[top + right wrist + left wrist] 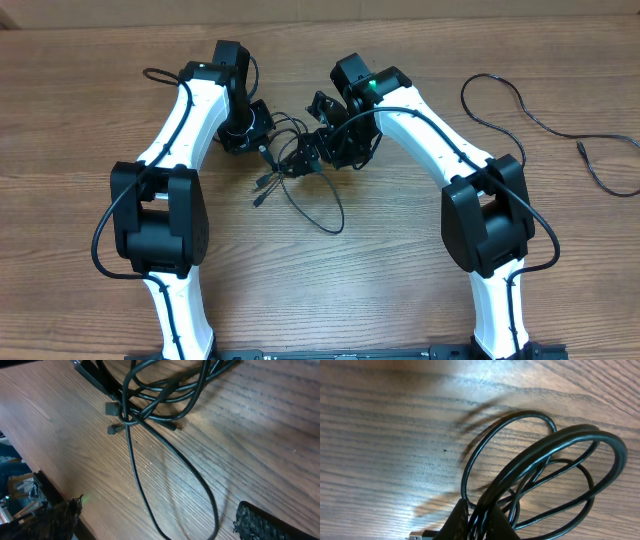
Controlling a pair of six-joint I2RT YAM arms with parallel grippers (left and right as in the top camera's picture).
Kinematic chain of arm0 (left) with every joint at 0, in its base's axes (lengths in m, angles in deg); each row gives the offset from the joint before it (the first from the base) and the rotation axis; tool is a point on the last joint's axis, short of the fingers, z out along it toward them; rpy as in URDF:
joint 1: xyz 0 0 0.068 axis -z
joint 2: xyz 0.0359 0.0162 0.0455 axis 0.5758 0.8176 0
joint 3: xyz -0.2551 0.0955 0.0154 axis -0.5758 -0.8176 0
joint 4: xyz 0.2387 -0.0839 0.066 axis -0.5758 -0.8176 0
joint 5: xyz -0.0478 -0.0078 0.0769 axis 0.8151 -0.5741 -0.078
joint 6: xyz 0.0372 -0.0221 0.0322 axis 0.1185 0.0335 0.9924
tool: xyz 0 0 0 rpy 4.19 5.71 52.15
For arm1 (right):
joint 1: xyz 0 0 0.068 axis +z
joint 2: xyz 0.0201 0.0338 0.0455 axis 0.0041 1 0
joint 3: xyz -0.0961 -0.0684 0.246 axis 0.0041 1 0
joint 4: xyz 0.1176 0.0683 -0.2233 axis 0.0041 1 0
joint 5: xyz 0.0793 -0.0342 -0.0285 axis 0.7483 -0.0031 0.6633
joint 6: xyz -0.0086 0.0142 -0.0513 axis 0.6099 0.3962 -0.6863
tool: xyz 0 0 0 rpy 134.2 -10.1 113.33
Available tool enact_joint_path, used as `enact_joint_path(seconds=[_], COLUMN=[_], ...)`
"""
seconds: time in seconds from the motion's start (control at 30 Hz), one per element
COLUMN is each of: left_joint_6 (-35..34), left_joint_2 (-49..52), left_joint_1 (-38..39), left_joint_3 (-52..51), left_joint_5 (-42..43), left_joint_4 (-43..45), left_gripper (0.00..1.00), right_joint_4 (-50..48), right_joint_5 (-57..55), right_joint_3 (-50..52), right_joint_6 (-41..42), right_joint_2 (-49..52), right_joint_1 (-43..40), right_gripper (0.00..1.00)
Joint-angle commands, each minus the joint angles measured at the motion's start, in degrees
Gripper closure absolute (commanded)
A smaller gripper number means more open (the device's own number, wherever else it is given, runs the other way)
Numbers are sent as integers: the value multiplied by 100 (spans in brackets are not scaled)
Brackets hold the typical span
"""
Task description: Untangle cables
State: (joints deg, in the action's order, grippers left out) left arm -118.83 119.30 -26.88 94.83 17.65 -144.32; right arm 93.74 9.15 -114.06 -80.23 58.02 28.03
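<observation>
The cables (547, 442) are pinched tight in the left gripper (477, 519); right gripper (157, 521) is left wide open, nothing grabbed.

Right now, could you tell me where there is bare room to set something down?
Bare table lies in front between the left arm and right arm, below the cables' loop, and outside the left arm. Crowded: the tangle mid-table; a loose cable occupies the far right.
</observation>
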Motion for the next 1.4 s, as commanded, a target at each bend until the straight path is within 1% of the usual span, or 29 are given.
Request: enact_joint_path(seconds=[0.0,0.23,0.37,0.57,0.7,0.83,0.97,1.37], left_joint_6=[286,286,310,306,308,332,481,520], left_joint_2=[-144,-122,-116,-116,-116,-116,-116,-116], left_joint_1=[39,44,44,44,44,44,44,44], left_joint_3=[-13,-35,-199,-549,-553,-553,-553,-553], left_joint_5=[-92,-516,-518,-509,-507,-514,-516,-507], left_joint_4=[96,151,227,820,885,885,874,951], left_gripper=[96,96,96,96,96,94,96,96], right_joint_4=[-35,-37,-37,-37,-37,-37,-37,-37], right_joint_5=[46,46,46,46,46,46,46,46], right_joint_3=[28,28,28,26,26,26,26,26], right_joint_6=[-68,-68,-68,-68,-66,-68,-68,-68], right_joint_2=[-146,-146,-146,-146,-146,-146,-146,-146], right_joint_1=[15,17,15,15,15,15,15,15], right_gripper=[0,0,0,0,0,0,0,0])
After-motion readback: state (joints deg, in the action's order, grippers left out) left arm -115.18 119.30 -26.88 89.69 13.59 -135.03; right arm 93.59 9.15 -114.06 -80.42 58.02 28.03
